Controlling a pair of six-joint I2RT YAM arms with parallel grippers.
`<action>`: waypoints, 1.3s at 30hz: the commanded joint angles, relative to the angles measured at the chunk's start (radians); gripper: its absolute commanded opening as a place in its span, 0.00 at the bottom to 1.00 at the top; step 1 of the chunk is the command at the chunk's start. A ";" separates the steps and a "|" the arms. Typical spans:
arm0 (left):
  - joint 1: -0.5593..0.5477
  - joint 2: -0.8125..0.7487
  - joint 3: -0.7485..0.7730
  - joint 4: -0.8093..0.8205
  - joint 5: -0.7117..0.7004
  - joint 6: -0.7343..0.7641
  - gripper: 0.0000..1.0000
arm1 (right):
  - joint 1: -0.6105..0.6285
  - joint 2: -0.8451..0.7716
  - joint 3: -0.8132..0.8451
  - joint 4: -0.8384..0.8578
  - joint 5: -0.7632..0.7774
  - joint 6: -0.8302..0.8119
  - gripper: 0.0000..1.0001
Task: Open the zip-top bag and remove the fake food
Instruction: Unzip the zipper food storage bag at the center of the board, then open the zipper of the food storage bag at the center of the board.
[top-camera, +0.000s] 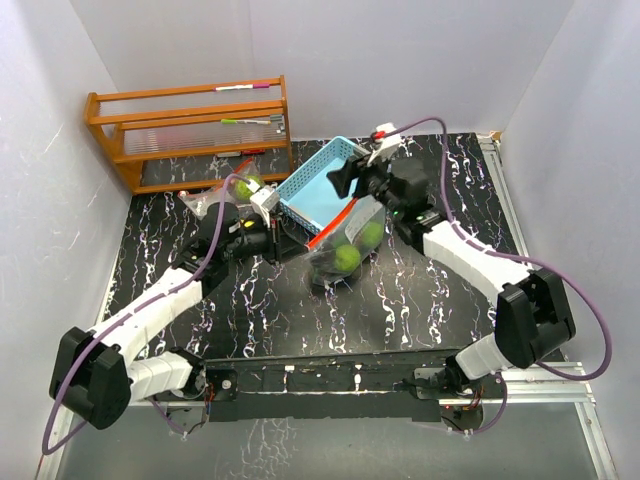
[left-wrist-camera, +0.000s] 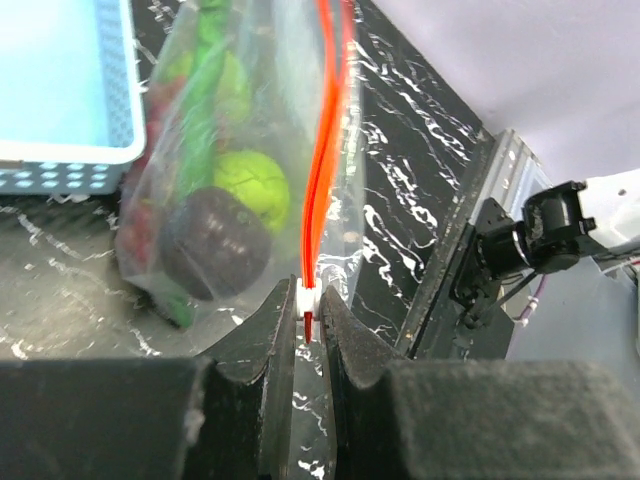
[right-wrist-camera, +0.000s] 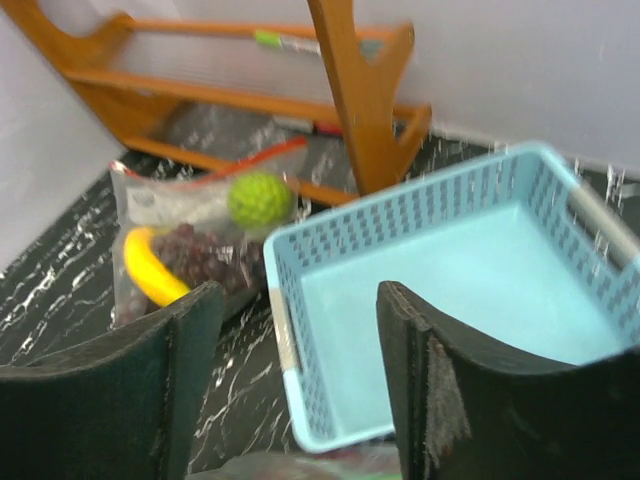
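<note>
Two claws: my left claw (left-wrist-camera: 308, 312) pinches the zip-top bag (left-wrist-camera: 285, 120) by its red zipper, fake food (left-wrist-camera: 250, 185) hanging just beyond. My right claw (right-wrist-camera: 300, 345) gapes wide, empty, basket (right-wrist-camera: 400, 215) ahead, second bag (right-wrist-camera: 190, 245) farther left.

Bright, even light — soft shadows; sheen on the bag (left-wrist-camera: 262, 112), right-wrist view blurred.

No writing can be read
The pale patch on the far zip-top bag (right-wrist-camera: 165, 205), up and left of the right claw (right-wrist-camera: 298, 300), is too blurred.
</note>
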 joint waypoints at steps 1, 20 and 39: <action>-0.067 0.000 0.012 0.111 0.004 0.009 0.00 | 0.130 -0.042 0.053 -0.235 0.397 -0.054 0.60; -0.160 0.246 0.112 0.249 -0.143 -0.119 0.00 | 0.249 -0.451 -0.181 -0.420 0.769 0.363 0.59; -0.188 0.289 0.168 0.230 -0.130 -0.090 0.00 | 0.044 -0.414 -0.230 -0.572 0.574 0.551 0.50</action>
